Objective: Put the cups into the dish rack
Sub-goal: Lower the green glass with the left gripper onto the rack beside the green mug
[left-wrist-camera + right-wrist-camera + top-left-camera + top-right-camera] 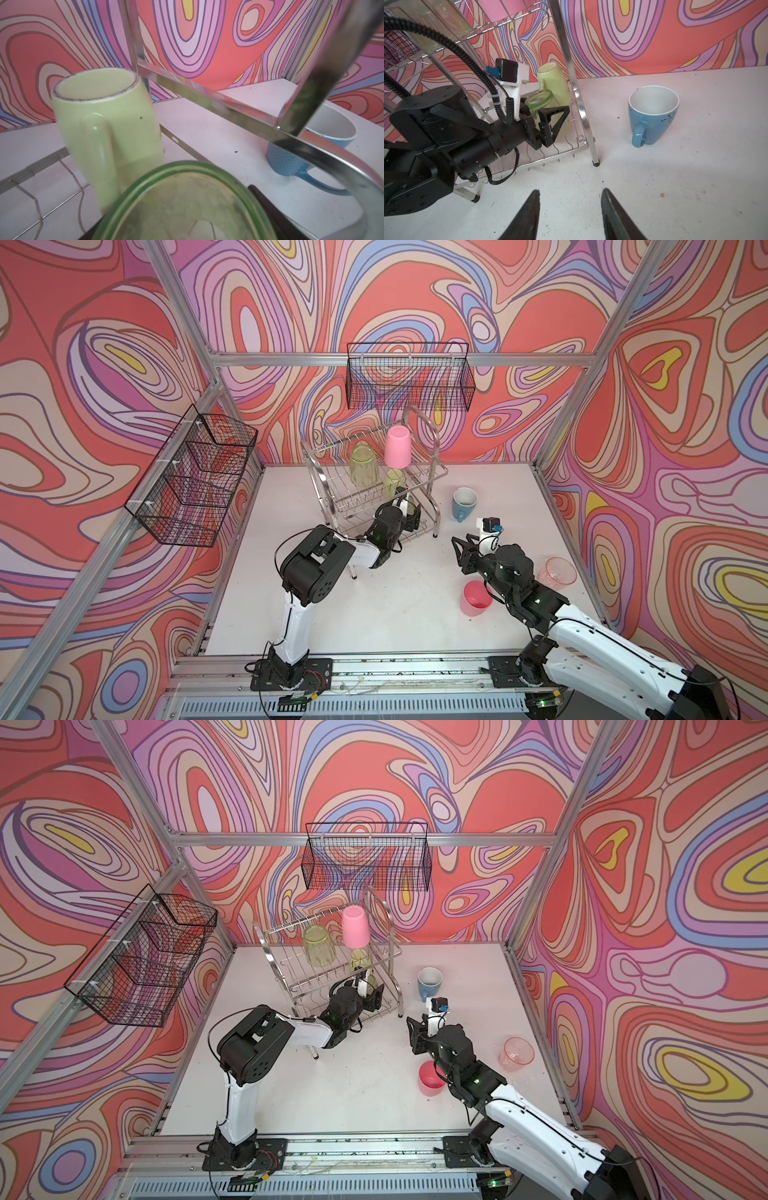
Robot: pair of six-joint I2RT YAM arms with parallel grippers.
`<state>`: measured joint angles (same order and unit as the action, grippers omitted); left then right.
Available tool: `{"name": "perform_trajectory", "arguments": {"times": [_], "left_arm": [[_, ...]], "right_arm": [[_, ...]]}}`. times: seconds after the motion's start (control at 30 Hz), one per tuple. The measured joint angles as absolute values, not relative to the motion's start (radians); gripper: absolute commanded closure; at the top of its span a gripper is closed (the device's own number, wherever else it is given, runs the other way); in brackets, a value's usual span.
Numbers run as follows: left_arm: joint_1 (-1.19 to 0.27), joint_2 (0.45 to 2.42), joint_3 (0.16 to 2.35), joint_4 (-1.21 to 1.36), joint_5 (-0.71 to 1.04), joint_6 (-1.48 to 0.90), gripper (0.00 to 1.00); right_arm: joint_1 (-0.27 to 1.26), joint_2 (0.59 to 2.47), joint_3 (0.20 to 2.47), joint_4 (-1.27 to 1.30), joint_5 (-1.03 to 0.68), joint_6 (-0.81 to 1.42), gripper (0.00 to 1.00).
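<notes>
The dish rack stands at the back middle of the table. My left gripper reaches into its lower tier and is shut on a clear green cup held base up, with the fingers on either side of it. A pale-green mug stands upside down right behind that cup. On the top tier sit an upturned clear green cup and a pink tumbler. My right gripper hovers open and empty over the bare table, right of the rack. A blue mug, a pink tumbler and a clear pinkish cup stand upright on the table.
A black mesh basket hangs on the back wall above the rack, and another hangs on the left wall. The rack's post stands between the left gripper and the blue mug. Aluminium frame posts edge the table.
</notes>
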<state>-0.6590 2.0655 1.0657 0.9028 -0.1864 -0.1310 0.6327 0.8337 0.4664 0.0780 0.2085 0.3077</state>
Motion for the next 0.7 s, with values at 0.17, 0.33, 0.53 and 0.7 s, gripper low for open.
{"name": "perform_trajectory", "arguments": {"times": [0.17,0.33,0.53,0.7], "left_arm": [[-0.659,2.075,1.066,0.921,-0.185,-0.132,0.18],[-0.659,2.077,1.066,0.929,-0.181,-0.132,0.14],[-0.659,2.077,1.066,0.932,-0.162,-0.131,0.08],[-0.659,2.077,1.063,0.933,-0.156,-0.126,0.03]], "right_arm": [[0.633,0.835,0.462,0.084,0.205,0.301,0.51],[0.633,0.85,0.458,0.097,0.202,0.296,0.51],[0.633,0.86,0.458,0.113,0.2,0.293,0.5],[0.633,0.86,0.458,0.118,0.2,0.292,0.5]]}}
